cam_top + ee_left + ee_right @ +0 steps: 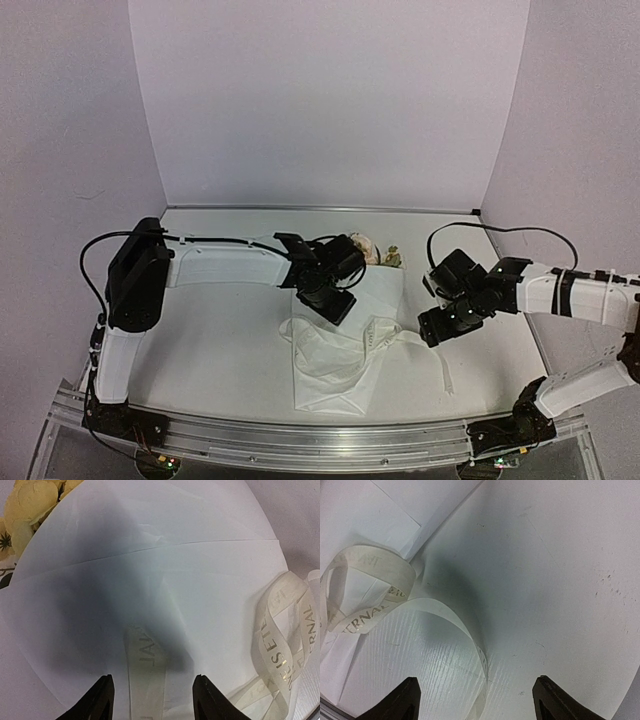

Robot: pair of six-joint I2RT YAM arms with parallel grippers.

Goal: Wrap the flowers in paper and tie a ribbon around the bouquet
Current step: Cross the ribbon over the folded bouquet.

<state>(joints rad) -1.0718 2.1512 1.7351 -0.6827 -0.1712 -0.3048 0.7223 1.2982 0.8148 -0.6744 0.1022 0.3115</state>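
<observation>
One bouquet (378,295), a white paper cone topped with pale yellow blooms, lies mid-frame on the bench (220,350). One lettered cream ribbon (274,650) loops at its right. The left end effector (152,681) and right end effector (476,680) are both released.

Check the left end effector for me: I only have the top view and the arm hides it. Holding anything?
Observer: No. The left end effector is open over the paper, nothing pinched.
Operator: Where's the ribbon?
Observer: One strip of the ribbon runs between its fingers, apparently under the paper; the lettering shows through faintly.
Operator: Right side?
Observer: The right end effector is open and empty; a ribbon loop lies on the table just ahead.
</observation>
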